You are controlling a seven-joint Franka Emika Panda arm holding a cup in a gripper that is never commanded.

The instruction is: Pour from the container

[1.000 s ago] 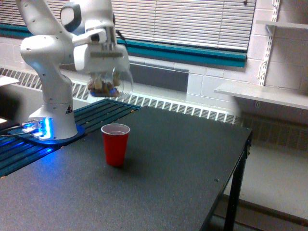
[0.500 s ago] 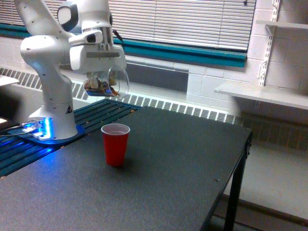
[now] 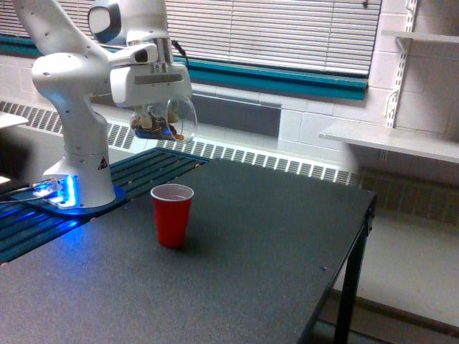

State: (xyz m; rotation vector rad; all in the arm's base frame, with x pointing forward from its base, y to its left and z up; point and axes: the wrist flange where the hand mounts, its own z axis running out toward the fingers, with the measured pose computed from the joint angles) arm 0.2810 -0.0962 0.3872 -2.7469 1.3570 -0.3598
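Exterior view only. White Panda arm [image 3: 72, 93] stands on its base at the view's left, blue light glowing at the foot. The tool [image 3: 159, 118] hangs under the wrist block, closed on the container [image 3: 172, 120]: a small clear rounded cup held in the air, tipped over on its side, with its mouth facing the exterior view's right. Finger contact is partly masked by the glassy wall, but the cup sits directly beneath the wrist and between the fingers. Brown stuff [image 3: 154, 127] shows through the wall, gathered at the cup's lower left, close under the tool; a small piece lies nearer the mouth.

Red cup [image 3: 172, 214] stands upright on the dark counter [image 3: 251, 272], white inside showing at the rim. The container is above the red cup and well apart from it, slightly toward the view's left of the red cup's rim. No material visible falling between the two.

Background: window blinds [image 3: 287, 32], a radiator grille along the wall, a white shelf [image 3: 391, 140] at the view's right.
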